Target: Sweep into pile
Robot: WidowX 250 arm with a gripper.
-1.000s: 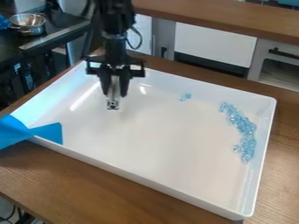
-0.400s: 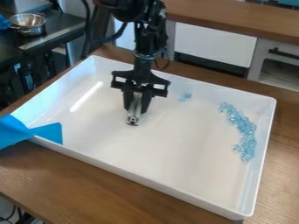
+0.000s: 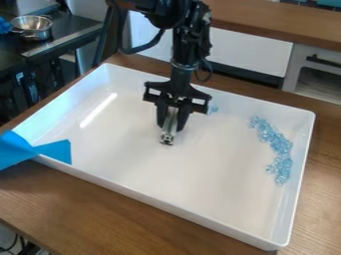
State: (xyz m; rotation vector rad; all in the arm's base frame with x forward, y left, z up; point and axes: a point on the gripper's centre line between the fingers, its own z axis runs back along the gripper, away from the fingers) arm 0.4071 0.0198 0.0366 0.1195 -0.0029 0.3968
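At left, blue tape (image 3: 53,151) covers a corner of a white tray (image 3: 156,200); behind, a metal bowl (image 3: 31,25) sits on a dark surface. Near the tray's center, the black gripper (image 3: 171,127) points down, clamped on a slim silvery tool (image 3: 168,139). Rightward lie a few pale-blue beads (image 3: 213,109), then a long, curving band of beads (image 3: 279,147) near the right wall.

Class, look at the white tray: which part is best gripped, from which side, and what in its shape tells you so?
Probably the tray's front rim, near its middle, coming from above so the pincer straddles the wall. The wall stands up as a narrow edge, while the floor is broad and flat. Blue tape covers the left corner, so avoid that.
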